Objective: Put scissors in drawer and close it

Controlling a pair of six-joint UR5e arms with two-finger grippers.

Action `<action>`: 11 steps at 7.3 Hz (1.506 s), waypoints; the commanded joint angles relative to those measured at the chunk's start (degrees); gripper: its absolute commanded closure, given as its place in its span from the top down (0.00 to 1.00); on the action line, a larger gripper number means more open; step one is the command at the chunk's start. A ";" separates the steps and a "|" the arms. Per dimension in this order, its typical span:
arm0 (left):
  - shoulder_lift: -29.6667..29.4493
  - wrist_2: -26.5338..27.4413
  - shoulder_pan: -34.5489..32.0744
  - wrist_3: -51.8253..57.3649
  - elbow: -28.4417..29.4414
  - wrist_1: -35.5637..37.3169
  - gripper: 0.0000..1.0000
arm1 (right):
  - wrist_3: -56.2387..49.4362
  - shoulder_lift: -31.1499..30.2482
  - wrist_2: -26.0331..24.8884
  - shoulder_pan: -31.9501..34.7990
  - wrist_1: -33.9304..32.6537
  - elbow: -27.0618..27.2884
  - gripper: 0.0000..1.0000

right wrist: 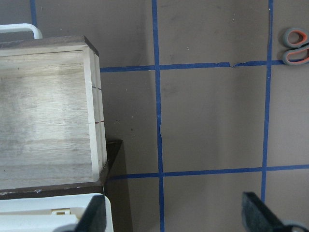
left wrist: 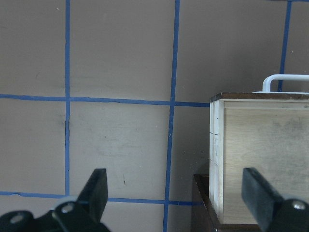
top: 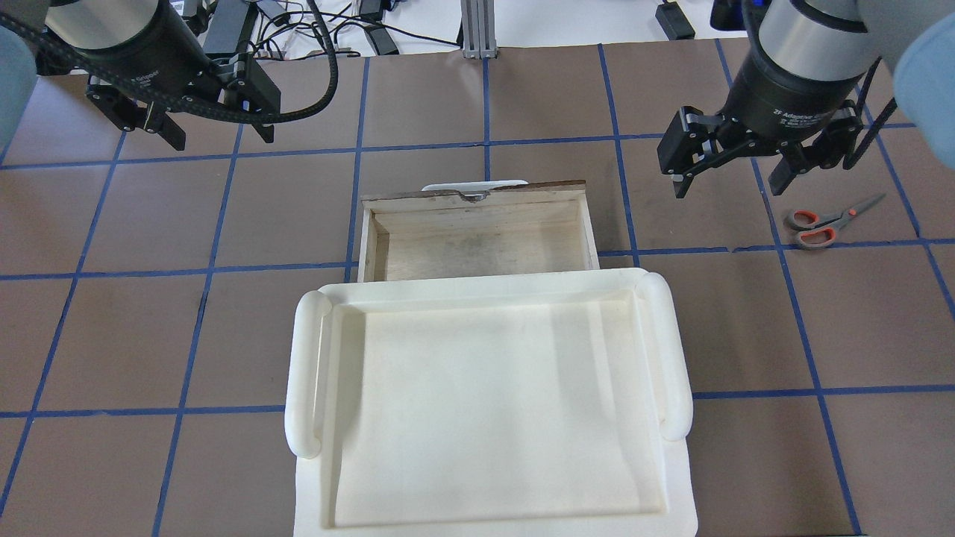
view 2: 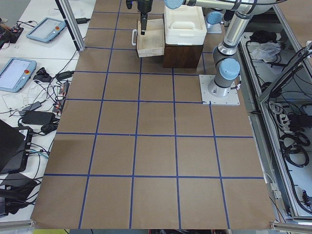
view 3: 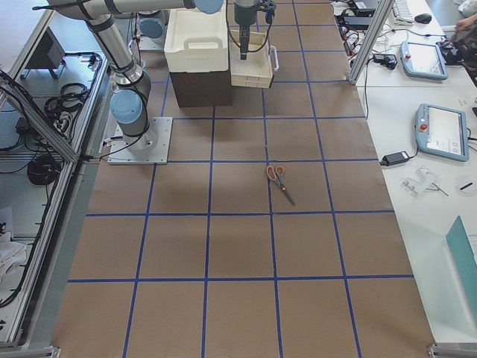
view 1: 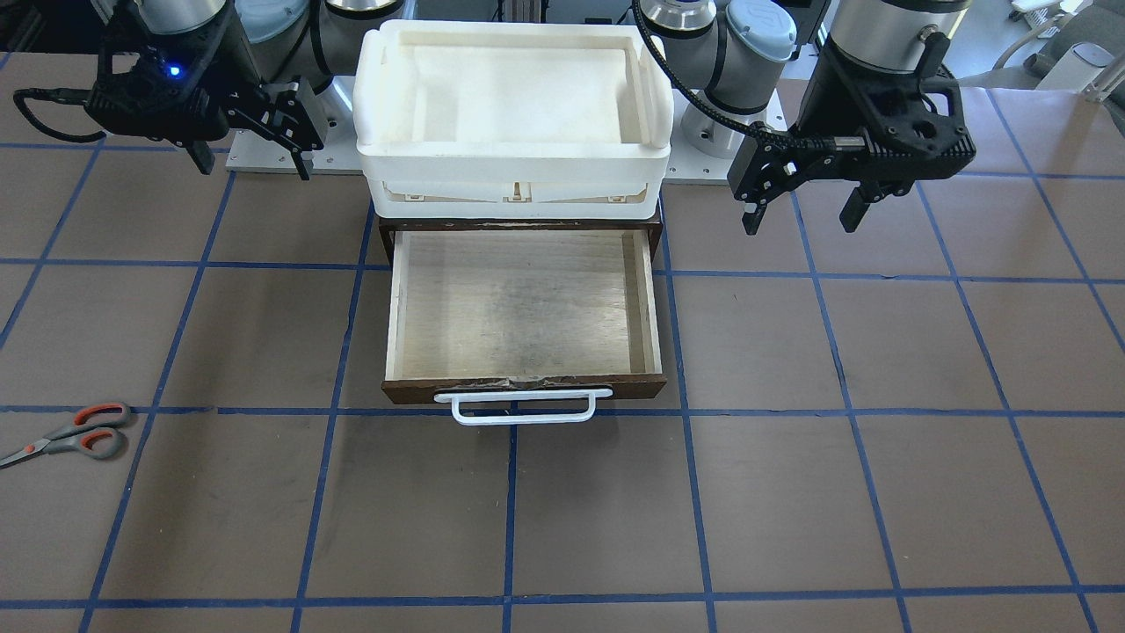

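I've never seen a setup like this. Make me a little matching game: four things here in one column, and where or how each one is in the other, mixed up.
Things:
1. scissors
2. drawer
3. white tray
4. right gripper

States:
A. pulled open, nothing inside
B. jaws apart, hanging in the air, holding nothing
C. lying flat on the table, on the robot's right side
D. sitting on top of the dark cabinet

Pairs: 1-C, 2-A, 3-D, 4-B.

Overhead view looks forward and down; front view faces back toward it, steeply down. Side views look along the table (view 2: pixel 156 156) from afar. Both wrist cameras, close, look down, sharing the drawer (left wrist: pixel 260 159).
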 commanded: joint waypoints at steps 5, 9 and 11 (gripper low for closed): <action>0.20 0.01 0.18 0.26 -0.08 0.26 1.00 | -0.13 0.00 -0.18 0.00 -0.09 0.00 1.00; 0.20 0.00 0.26 0.26 -0.08 0.26 1.00 | 0.48 -0.18 0.44 0.53 0.35 0.09 1.00; 0.20 0.09 0.26 0.26 -0.08 0.26 1.00 | -1.27 -0.36 0.53 0.44 -0.26 0.09 1.00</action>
